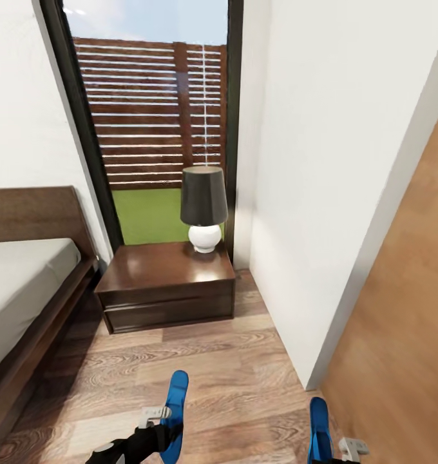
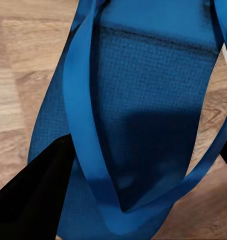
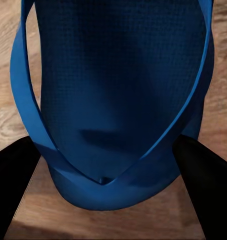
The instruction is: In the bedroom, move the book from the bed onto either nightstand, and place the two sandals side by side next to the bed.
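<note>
The wood-plank floor [image 1: 232, 374] carries the dark-brown nightstand [image 1: 167, 290] at centre frame, a dark-shaded white-based lamp [image 1: 204, 209] on its top, and the bed [image 1: 26, 290] at left.

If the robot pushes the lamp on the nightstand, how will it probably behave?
The lamp would likely tip rather than slide: its tall dark shade is wider than its round white base. It stands near the back right corner of the nightstand, so a push there might send it off. The base looks ceramic, possibly fragile.
</note>
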Tool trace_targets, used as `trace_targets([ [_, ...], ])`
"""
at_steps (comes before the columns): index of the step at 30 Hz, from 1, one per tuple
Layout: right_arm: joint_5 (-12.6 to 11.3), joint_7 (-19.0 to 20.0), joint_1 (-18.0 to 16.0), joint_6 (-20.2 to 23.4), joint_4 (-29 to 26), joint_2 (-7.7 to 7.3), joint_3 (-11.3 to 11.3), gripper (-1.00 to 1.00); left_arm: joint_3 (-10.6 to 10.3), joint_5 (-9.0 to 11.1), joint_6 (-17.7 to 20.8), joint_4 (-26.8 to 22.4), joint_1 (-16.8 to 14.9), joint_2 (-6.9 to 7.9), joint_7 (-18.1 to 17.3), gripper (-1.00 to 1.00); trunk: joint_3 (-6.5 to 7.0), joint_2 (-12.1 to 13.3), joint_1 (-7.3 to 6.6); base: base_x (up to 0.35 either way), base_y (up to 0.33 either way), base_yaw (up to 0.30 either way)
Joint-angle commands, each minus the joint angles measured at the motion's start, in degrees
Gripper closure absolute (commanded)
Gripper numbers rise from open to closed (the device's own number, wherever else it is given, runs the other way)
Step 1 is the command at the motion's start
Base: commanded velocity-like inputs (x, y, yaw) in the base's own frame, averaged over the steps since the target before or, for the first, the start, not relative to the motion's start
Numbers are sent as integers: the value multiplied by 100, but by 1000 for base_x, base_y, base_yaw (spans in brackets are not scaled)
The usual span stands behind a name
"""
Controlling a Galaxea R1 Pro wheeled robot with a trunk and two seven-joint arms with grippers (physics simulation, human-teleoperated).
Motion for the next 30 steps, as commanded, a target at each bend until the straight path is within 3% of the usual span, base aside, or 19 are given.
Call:
trace_targets([
  [1,17,26,-2,33,-6,1,-50,100,43,-59,-25,-3,-3,-3,-13,100,-5,-2,2,314,0,0],
  [16,17,26,-4,33,-6,1,-49,100,47,-59,-25,-3,-3,4,-13,100,-5,-2,2,293,-120,9],
  [22,17,26,-4,33,-6,1,-49,100,49,-59,-25,-3,-3,3,-13,100,-5,-2,2,222,-182,220],
  [30,17,26,-4,33,-6,1,-49,100,43,-59,-25,-3,-3,2,-10,100,-5,-2,2,28,-25,289],
])
